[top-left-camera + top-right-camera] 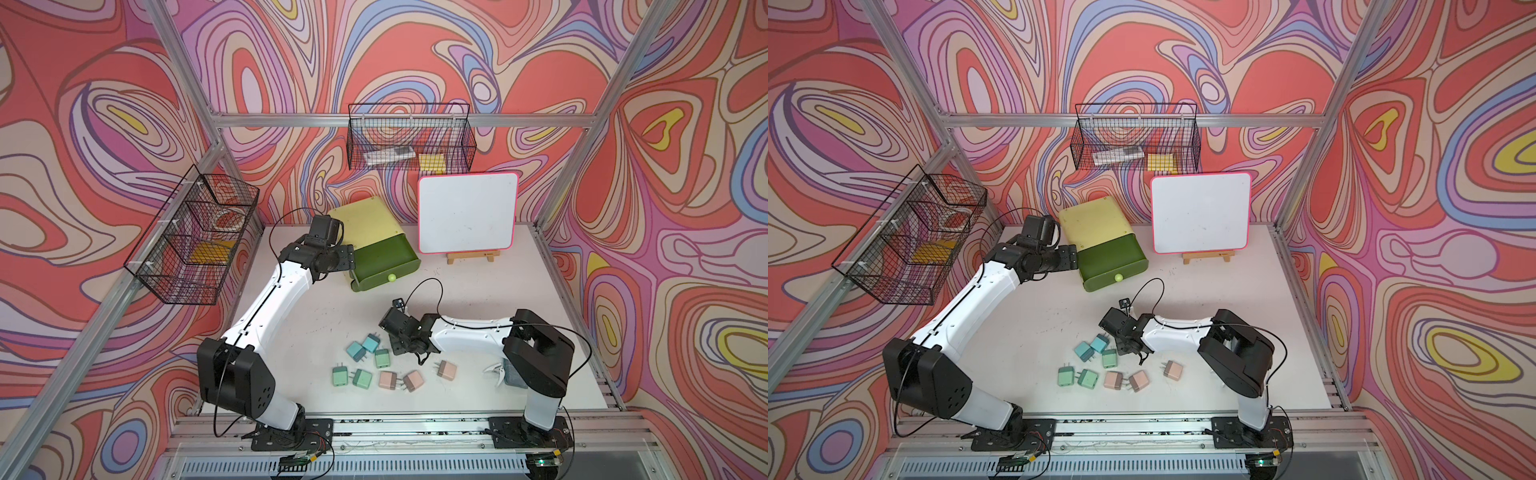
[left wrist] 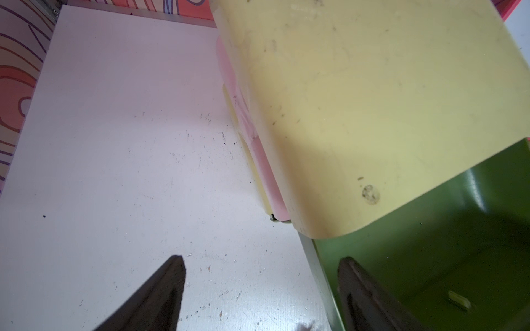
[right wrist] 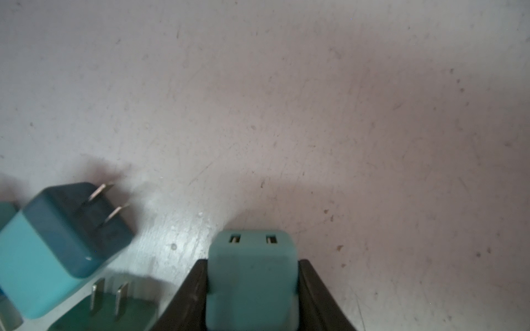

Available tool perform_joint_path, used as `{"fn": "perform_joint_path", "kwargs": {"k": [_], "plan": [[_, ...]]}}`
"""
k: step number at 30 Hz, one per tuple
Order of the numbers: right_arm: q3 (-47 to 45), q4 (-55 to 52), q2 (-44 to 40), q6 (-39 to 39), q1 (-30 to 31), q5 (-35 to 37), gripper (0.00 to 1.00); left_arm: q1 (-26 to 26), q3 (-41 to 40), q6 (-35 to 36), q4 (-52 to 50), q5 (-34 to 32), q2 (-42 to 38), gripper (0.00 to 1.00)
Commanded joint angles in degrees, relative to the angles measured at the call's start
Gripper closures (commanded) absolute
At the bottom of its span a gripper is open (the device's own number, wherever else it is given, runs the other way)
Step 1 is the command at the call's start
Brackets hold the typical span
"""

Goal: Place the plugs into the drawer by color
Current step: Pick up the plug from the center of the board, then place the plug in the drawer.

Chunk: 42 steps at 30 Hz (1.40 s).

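Only the right wrist view shows the right pincer (image 3: 252,261) gripping a teal plug (image 3: 251,286); left pincer (image 2: 262,258) gapes empty.

Both top views: bright, even light from above; soft short shadows on the table (image 1: 332,316); fine detail slightly soft throughout. Left wrist view: mild glare on table, left gripper (image 2: 262,259) out of focus. Right wrist view: dimmer, teal plug (image 3: 251,286) soft, broad pinkish shadow

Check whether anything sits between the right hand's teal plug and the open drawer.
The table between teal plug and drawer is bare. But the left hand stands open astride the drawer's side wall near its front corner, one finger inside; the rest of the drawer looks free.
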Motion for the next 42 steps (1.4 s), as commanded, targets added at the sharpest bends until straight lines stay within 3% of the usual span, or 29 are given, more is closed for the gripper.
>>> {"fn": "perform_joint_path", "kwargs": {"k": [1, 8, 15, 23, 30, 42], "plan": [[-0.2, -0.8, -0.7, 0.4, -0.2, 0.5, 0.64, 0.0, 0.2, 0.9, -1.1, -0.5, -0.2, 0.17], [3.8, -8.4, -8.9, -2.3, -1.0, 4.6, 0.67, 0.0, 5.0, 0.8, -3.5, -0.3, 1.7, 0.15], [15.0, -15.1, -14.0, -13.1, -7.2, 3.1, 0.68, 0.0, 11.0, 1.2, -4.3, -0.6, 5.3, 0.14], [37.9, -21.6, -5.8, -24.4, -14.0, 0.1, 0.68, 0.4, 21.9, 2.2, -5.8, -1.7, 12.8, 0.13], [55.6, -24.9, 7.6, -30.4, -17.8, -4.0, 0.67, 1.9, 30.2, 1.8, -8.2, -0.6, 19.8, 0.13], [64.4, -26.5, 18.2, -32.0, -20.3, -4.5, 0.67, 2.9, 28.0, 1.6, -6.7, 0.3, 21.9, 0.14]]}}
